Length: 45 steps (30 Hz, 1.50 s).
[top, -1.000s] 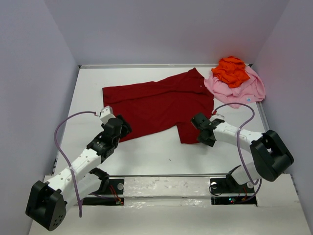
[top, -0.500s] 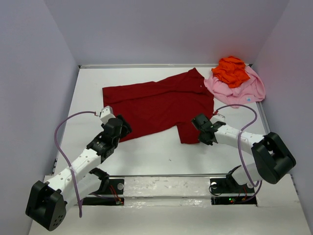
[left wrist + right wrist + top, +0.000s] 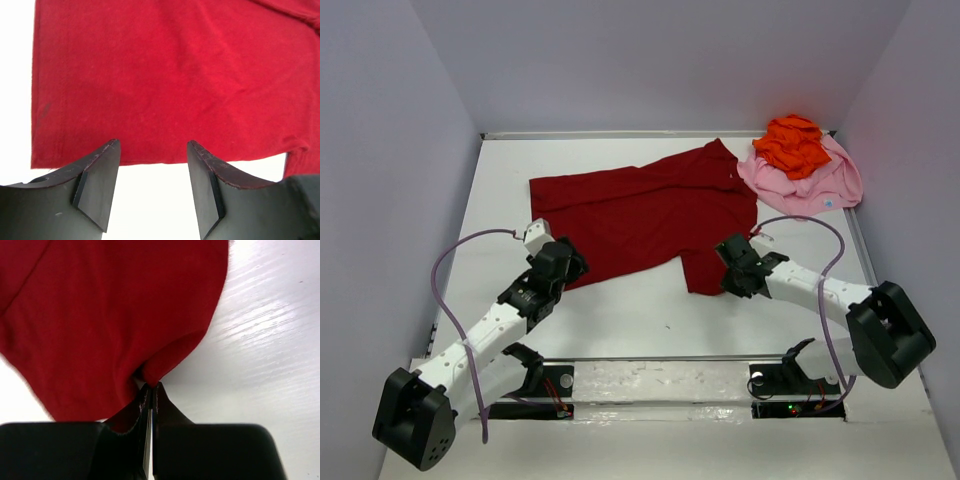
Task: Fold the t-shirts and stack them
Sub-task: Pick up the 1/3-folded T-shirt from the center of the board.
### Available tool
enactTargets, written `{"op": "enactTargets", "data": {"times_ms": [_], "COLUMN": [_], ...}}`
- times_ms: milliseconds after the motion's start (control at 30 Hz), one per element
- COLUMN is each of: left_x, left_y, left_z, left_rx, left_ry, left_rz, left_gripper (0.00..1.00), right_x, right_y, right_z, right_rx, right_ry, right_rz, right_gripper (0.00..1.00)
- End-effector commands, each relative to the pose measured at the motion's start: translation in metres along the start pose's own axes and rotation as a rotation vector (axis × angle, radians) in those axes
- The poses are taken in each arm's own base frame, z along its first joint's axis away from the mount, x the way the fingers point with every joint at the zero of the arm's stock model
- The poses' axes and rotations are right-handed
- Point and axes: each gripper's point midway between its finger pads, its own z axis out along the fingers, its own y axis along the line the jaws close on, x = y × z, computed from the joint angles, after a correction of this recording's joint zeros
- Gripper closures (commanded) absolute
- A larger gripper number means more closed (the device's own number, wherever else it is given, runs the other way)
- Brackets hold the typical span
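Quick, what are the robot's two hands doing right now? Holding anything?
Left gripper: open, holding nothing.
Right gripper: closed, pinching the dark red t-shirt.

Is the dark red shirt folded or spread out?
Partly folded. The dark red shirt lies flat across the table, with its far side folded over; the right claw pinches a pucker at its near edge.
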Motion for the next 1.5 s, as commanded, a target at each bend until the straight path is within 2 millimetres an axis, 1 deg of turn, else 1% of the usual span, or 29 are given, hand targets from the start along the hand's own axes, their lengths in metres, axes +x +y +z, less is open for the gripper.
{"op": "enactTargets", "data": {"times_ms": [0, 33, 67, 100, 133, 167, 200, 267, 300, 333, 400, 467, 500, 600, 633, 733, 833, 867, 900, 967, 1000, 1100, 1267, 1367, 1467], "left_x": [-0.002, -0.007, -0.009, -0.014, -0.019, -0.022, -0.022, -0.024, -0.022, -0.022, -0.016, -0.011, -0.003, 0.011, 0.019, 0.026, 0.026, 0.025, 0.019, 0.016, 0.009, 0.005, 0.01, 0.017, 0.02], "left_y": [0.012, 0.018, 0.023, 0.025, 0.032, 0.033, 0.037, 0.037, 0.039, 0.037, 0.038, 0.035, 0.038, 0.043, 0.049, 0.055, 0.061, 0.063, 0.066, 0.07, 0.07, 0.074, 0.079, 0.08, 0.081], "left_z": [0.0, 0.0, -0.001, -0.002, -0.001, -0.003, 0.0, -0.001, 0.002, 0.003, 0.008, 0.011, 0.013, 0.015, 0.017, 0.014, 0.004, 0.001, -0.006, -0.015, -0.018, -0.025, -0.024, -0.017, -0.013], "left_rx": [-0.099, -0.14, -0.189, -0.207, -0.257, -0.286, -0.317, -0.348, -0.371, -0.373, -0.397, -0.403, -0.428, -0.476, -0.511, -0.576, -0.615, -0.621, -0.631, -0.643, -0.635, -0.635, -0.66, -0.653, -0.647], "left_ry": [0.002, -0.022, -0.022, -0.04, -0.064, -0.066, -0.066, -0.06, -0.059, -0.054, -0.027, 0.001, 0.032, 0.096, 0.128, 0.168, 0.177, 0.175, 0.157, 0.142, 0.113, 0.085, 0.088, 0.089, 0.08], "left_rz": [-0.035, -0.033, -0.039, -0.041, -0.03, -0.043, -0.032, -0.038, -0.054, -0.053, -0.057, -0.056, -0.058, -0.047, -0.037, -0.026, -0.032, -0.035, -0.045, -0.058, -0.08, -0.102, -0.101, -0.124, -0.14], "left_gripper": [0.35, 0.35, 0.34, 0.34, 0.33, 0.32, 0.32, 0.31, 0.31, 0.31, 0.31, 0.31, 0.31, 0.31, 0.31, 0.33, 0.33, 0.33, 0.33, 0.33, 0.33, 0.33, 0.34, 0.37, 0.38], "right_x": [-0.032, -0.043, -0.059, -0.06, -0.073, -0.08, -0.089, -0.099, -0.103, -0.11, -0.116, -0.119, -0.121, -0.124, -0.125, -0.126, -0.126, -0.13, -0.129, -0.127, -0.126, -0.122, -0.117, -0.115, -0.114], "right_y": [0.037, 0.044, 0.055, 0.053, 0.065, 0.067, 0.074, 0.078, 0.081, 0.083, 0.086, 0.084, 0.085, 0.087, 0.088, 0.088, 0.088, 0.086, 0.085, 0.084, 0.085, 0.086, 0.085, 0.086, 0.088], "right_z": [-0.033, -0.043, -0.055, -0.055, -0.066, -0.07, -0.077, -0.081, -0.083, -0.087, -0.092, -0.093, -0.095, -0.096, -0.096, -0.098, -0.098, -0.098, -0.097, -0.097, -0.097, -0.096, -0.095, -0.096, -0.097], "right_rx": [-0.171, -0.2, -0.225, -0.221, -0.25, -0.251, -0.267, -0.263, -0.272, -0.27, -0.289, -0.281, -0.29, -0.293, -0.296, -0.311, -0.317, -0.314, -0.313, -0.319, -0.326, -0.341, -0.355, -0.369, -0.383], "right_ry": [-0.073, -0.104, -0.143, -0.15, -0.179, -0.203, -0.227, -0.259, -0.273, -0.294, -0.326, -0.346, -0.356, -0.368, -0.371, -0.387, -0.398, -0.404, -0.404, -0.401, -0.4, -0.387, -0.374, -0.368, -0.363], "right_rz": [-0.056, -0.065, -0.103, -0.125, -0.134, -0.173, -0.18, -0.219, -0.229, -0.237, -0.239, -0.248, -0.253, -0.27, -0.268, -0.256, -0.252, -0.244, -0.248, -0.247, -0.247, -0.246, -0.24, -0.235, -0.235], "right_gripper": [1.0, 1.0, 1.0, 1.0, 1.0, 1.0, 1.0, 1.0, 1.0, 1.0, 1.0, 1.0, 1.0, 1.0, 1.0, 1.0, 1.0, 1.0, 1.0, 1.0, 1.0, 1.0, 1.0, 1.0, 1.0]}}
